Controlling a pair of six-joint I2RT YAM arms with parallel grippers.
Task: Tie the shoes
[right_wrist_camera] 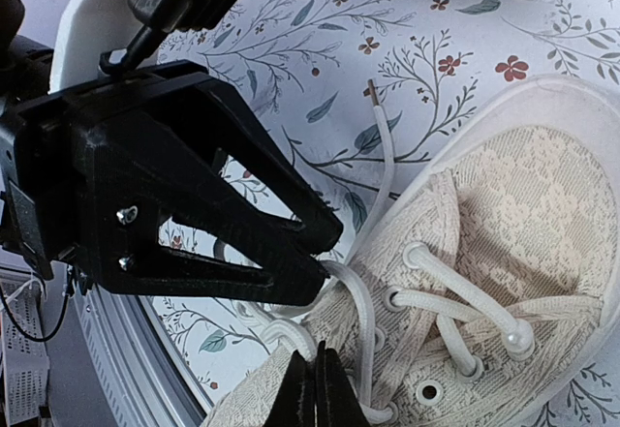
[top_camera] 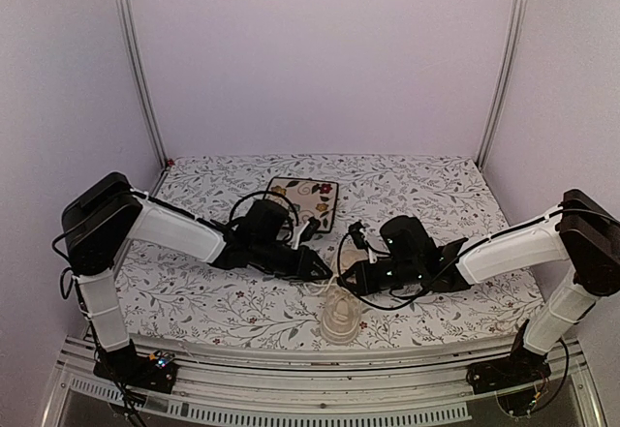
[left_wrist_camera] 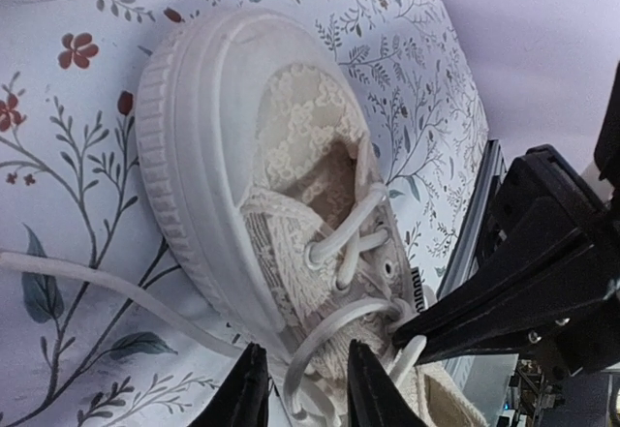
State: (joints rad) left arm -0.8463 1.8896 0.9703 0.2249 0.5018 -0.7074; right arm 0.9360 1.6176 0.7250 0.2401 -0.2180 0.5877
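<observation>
Cream lace-fabric sneaker [left_wrist_camera: 223, 146] sits on the floral tablecloth [top_camera: 436, 195] by the near edge, heel cut off up close. Left gripper [left_wrist_camera: 305, 374] is barely open around a cream lace loop [left_wrist_camera: 325, 335]. Right gripper [right_wrist_camera: 315, 383] is pinched shut beside it, and honestly I can't tell if it's gripping anything. Square floral dark-rimmed plate [top_camera: 315, 195] is half hidden behind the left arm.

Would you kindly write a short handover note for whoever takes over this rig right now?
Left claw: partly open, straddling a lace loop beside the tongue, not clamped on it.
Right claw: shut, tips in among the laces opposite the left one; whether it pinches a strand is unclear.
Sneaker: upright at the near edge of the table, between both claws; the floral plate lies farther back, apart from it.
Done: laces are threaded through the eyelets.
Left: no knot or bow is visible, and one lace end lies loose on the table, so the whole tie is yet to do.
</observation>
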